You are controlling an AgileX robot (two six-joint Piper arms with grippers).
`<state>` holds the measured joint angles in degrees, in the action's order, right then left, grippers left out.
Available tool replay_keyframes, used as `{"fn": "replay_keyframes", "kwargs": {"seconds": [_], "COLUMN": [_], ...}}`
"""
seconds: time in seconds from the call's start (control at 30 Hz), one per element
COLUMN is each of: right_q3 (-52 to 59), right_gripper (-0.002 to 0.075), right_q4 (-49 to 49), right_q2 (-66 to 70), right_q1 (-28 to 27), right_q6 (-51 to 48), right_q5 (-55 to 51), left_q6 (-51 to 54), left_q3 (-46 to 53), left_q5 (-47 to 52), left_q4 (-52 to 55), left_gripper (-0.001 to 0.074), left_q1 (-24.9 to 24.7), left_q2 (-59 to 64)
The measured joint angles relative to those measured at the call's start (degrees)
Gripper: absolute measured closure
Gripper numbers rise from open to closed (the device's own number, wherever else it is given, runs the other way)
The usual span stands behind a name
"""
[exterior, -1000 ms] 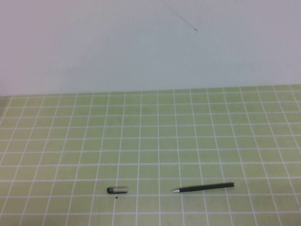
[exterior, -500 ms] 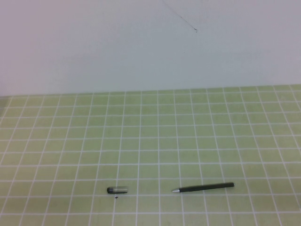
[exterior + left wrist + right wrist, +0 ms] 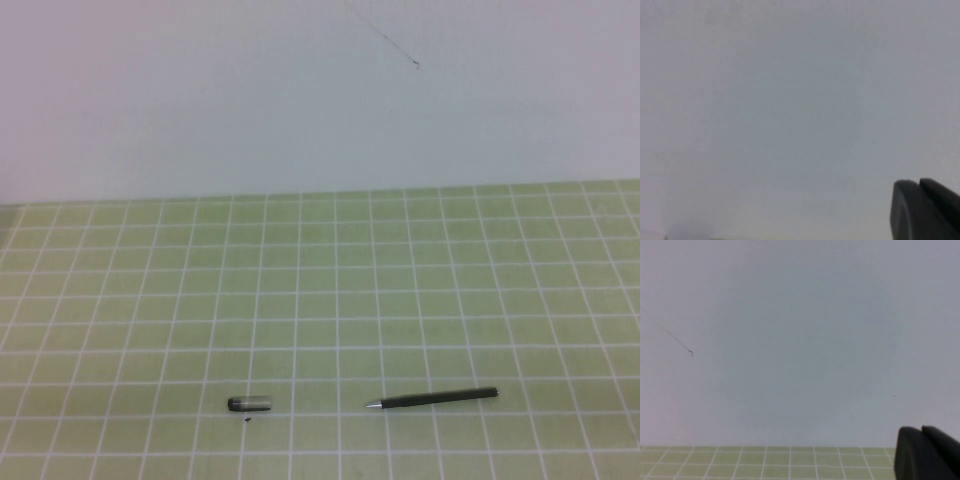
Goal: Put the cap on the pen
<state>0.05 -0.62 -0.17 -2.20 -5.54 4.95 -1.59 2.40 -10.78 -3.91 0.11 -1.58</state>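
Green gridded surface (image 3: pixel 420 290) below a pale wall; left gripper (image 3: pixel 926 210) and right gripper (image 3: pixel 927 454) both raised off it, closed, empty. Pen (image 3: pixel 432 399) flat near front edge, tip toward cap (image 3: pixel 250 403), well apart. Likely light, stiff, prone to rolling; grasp mid-barrel

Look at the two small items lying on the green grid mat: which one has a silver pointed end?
The pen, the long thin black stick lying right of the cap. The cap is short, stubby and translucent grey with a dark end.
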Motion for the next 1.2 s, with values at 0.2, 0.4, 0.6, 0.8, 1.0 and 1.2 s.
{"fn": "replay_keyframes", "kwargs": {"seconds": [0.2, 0.4, 0.6, 0.8, 1.0, 1.2], "right_q3": [0.0, 0.0, 0.0, -1.5, -1.5, -1.7], "right_gripper": [0.0727, 0.0727, 0.0727, 0.0727, 0.0727, 0.0727], "right_q4": [-0.5, -0.8, -5.4, -5.8, -5.7, -5.7], "right_q2": [0.0, 0.0, 0.0, 0.0, 0.0, 0.0], "right_q1": [0.0, 0.0, 0.0, 0.0, 0.0, 0.0], "right_q6": [-0.4, -0.6, -0.6, -1.3, -5.4, -5.5], "right_q5": [1.7, 7.4, 13.9, 4.4, -2.3, -3.4], "left_q6": [-1.4, -11.4, -8.6, -7.4, -7.8, -9.1], "left_q3": [0.0, -1.3, -10.2, -14.5, -13.4, -15.3], "left_q5": [-3.0, -5.0, 6.3, 6.7, 9.5, 16.3], "left_q4": [-0.1, -0.6, 2.2, 5.7, 5.4, 5.1], "left_gripper": [0.0735, 0.0735, 0.0735, 0.0735, 0.0734, 0.0735], "left_q1": [0.0, 0.0, 0.0, 0.0, 0.0, 0.0], "left_q2": [0.0, 0.0, 0.0, 0.0, 0.0, 0.0]}}
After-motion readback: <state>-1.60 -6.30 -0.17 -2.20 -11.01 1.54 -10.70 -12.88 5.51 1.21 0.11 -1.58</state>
